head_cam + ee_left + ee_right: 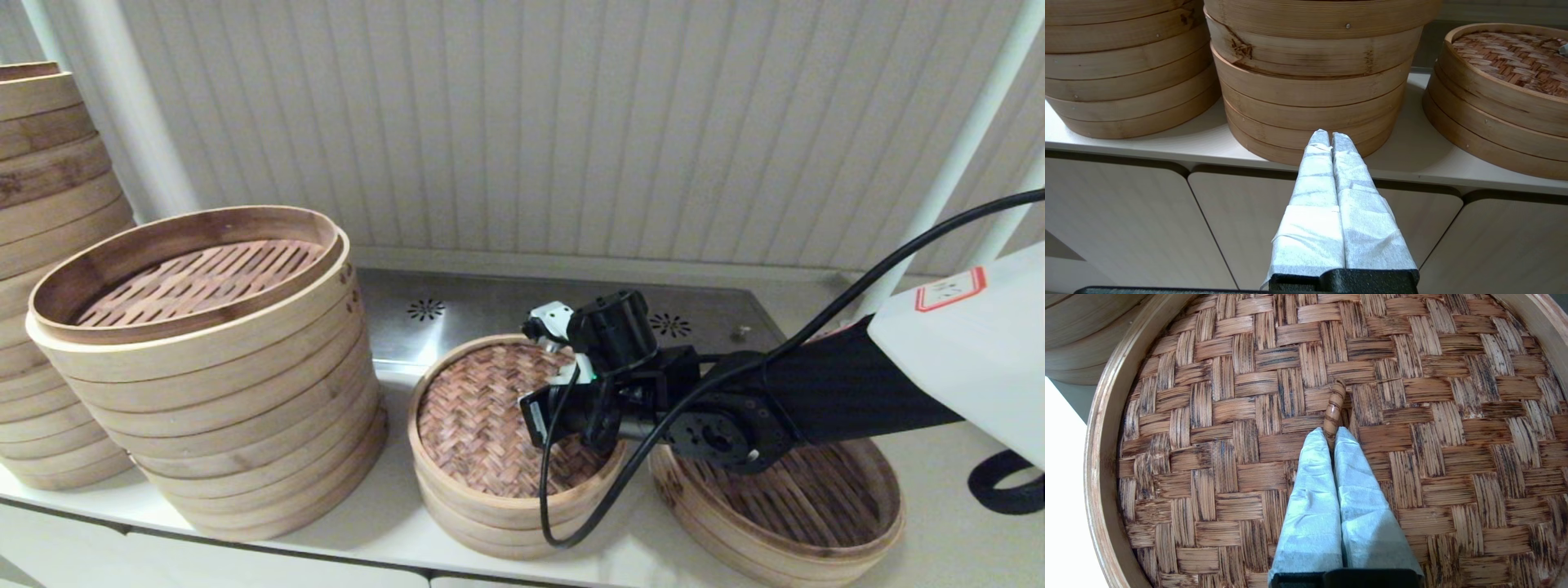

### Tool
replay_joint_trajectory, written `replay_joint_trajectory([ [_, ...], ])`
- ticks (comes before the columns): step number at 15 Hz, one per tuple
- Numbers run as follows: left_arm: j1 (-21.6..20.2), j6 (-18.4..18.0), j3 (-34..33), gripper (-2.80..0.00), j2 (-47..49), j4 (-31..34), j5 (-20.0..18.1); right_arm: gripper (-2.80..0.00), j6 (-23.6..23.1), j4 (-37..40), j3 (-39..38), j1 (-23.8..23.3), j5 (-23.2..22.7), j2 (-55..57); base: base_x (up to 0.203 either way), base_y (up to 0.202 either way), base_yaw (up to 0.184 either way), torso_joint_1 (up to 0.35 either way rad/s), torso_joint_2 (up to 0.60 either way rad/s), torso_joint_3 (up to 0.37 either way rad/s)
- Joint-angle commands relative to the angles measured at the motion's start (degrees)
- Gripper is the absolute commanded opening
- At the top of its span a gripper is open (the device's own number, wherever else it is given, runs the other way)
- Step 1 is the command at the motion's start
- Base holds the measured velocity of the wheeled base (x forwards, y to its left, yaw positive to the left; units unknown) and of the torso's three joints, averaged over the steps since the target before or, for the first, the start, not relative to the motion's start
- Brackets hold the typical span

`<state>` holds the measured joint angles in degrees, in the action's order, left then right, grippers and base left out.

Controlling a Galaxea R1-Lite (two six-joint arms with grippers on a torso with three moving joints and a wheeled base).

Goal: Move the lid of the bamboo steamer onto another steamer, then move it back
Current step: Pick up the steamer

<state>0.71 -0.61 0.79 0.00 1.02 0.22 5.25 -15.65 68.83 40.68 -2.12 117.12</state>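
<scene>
Right wrist view, right tool (1333, 437) pinching one lid (1249, 416)

We find the right pincer (1332, 435) closed on the small handle (1334, 410) of the bamboo steamer lid (490, 425), hemmed between the tall stack of baskets (212, 376) and a wider slatted basket (816, 506). Bare tabletop (375, 523) runs along the front, and open steel surface (490, 306) lies behind.

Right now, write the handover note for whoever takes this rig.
Right gripper: shut on the handle of the lid.
Left gripper: shut, holding nothing, parked in front of the counter edge.
Lid sits on the small steamer, between the tall stack and the wide open basket.
Done: handle gripped.
Left: lift and move the lid; which leg of the job this is cannot be told.
</scene>
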Motion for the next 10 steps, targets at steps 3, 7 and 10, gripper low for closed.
replay_joint_trajectory([
  [3,0.00,0.00,0.00,-2.80,0.09,0.03,0.04,-2.80,0.02,0.01,0.41,0.01,-0.16,-0.55,0.000,0.000,0.000,0.000,0.00,0.000],
  [7,0.00,0.00,0.00,-2.80,0.09,-0.05,0.04,-2.80,-0.07,0.10,1.26,-0.03,0.01,-2.30,0.000,0.000,0.000,0.000,0.00,0.000],
  [10,0.00,0.00,0.00,-2.80,0.09,-0.02,0.04,-2.80,-0.24,0.01,1.31,-0.16,0.10,-2.68,0.000,0.000,0.000,0.000,0.00,0.000],
])
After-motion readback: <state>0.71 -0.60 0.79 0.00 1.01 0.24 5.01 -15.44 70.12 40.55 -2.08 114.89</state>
